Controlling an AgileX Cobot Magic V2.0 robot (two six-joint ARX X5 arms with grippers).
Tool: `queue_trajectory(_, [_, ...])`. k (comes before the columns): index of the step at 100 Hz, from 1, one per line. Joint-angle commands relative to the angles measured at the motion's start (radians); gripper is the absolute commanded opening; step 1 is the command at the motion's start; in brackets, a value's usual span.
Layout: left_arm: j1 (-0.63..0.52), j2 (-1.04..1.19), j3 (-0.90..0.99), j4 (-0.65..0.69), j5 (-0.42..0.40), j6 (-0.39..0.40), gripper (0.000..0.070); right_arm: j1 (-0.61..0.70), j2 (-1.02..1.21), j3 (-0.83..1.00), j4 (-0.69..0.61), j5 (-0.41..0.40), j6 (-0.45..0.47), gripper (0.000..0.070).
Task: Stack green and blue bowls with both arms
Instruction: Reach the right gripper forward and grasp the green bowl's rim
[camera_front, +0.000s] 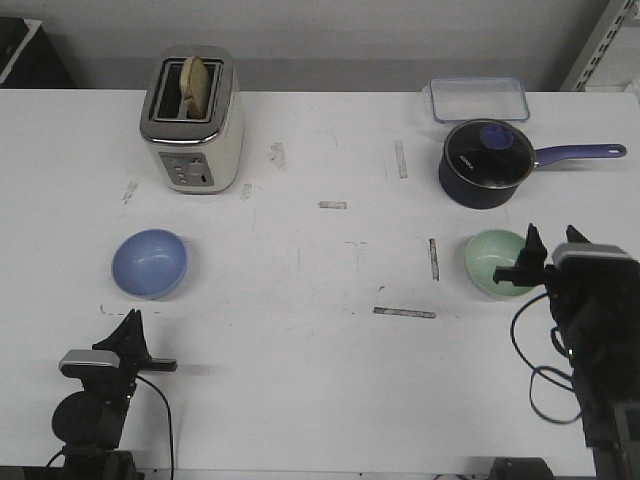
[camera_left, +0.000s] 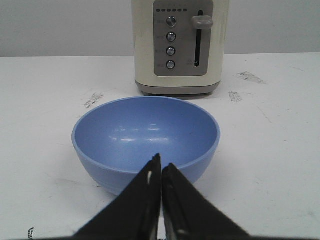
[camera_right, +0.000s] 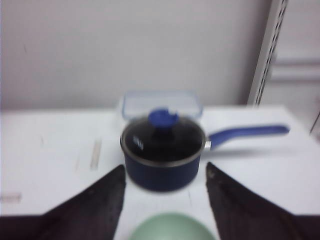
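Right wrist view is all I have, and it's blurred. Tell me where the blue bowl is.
Observer: The blue bowl sits far to the left of your green bowl, in front of a toaster.
Operator: Report the left pincer.
Observer: The left pincer is shut and empty, pointing at the blue bowl from its near side.
Operator: Say what's in that toaster.
Observer: Bread stands in one slot, sticking up above the top.
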Motion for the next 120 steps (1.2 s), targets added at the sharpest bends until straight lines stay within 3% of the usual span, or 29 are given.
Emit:
queue_trajectory(1, [0.0, -0.001, -0.021, 0.01, -0.001, -0.004, 0.0001, -0.023, 0.098, 0.06, -0.061, -0.026, -0.008, 0.0425])
queue_trajectory(17, [0.0, -0.001, -0.021, 0.01, -0.001, -0.004, 0.0001, -0.135, 0.28, 0.141, -0.196, -0.172, -0.06, 0.0425])
queue_trajectory(25, [0.0, -0.001, -0.021, 0.01, -0.001, -0.004, 0.0001, -0.185, 0.345, 0.145, -0.231, -0.209, -0.106, 0.0425])
queue_trajectory(48, [0.0, -0.001, -0.021, 0.01, -0.001, -0.004, 0.0001, -0.285, 0.525, 0.145, -0.304, -0.206, -0.243, 0.0425])
queue_trajectory(88, [0.0, -0.001, -0.021, 0.007, -0.001, -0.004, 0.0001, -0.305, 0.74, 0.144, -0.239, -0.206, -0.247, 0.0405])
queue_trajectory(96, [0.0, -0.001, -0.021, 0.007, -0.001, -0.004, 0.0001, -0.305, 0.759, 0.143, -0.23, -0.206, -0.247, 0.0342])
queue_trajectory(115, [0.0, -0.001, -0.021, 0.007, -0.001, -0.004, 0.0001, -0.305, 0.768, 0.143, -0.208, -0.206, -0.247, 0.0022])
queue_trajectory(120, [0.0, -0.001, -0.021, 0.007, -0.001, -0.004, 0.0001, -0.305, 0.768, 0.143, -0.208, -0.206, -0.248, 0.0004])
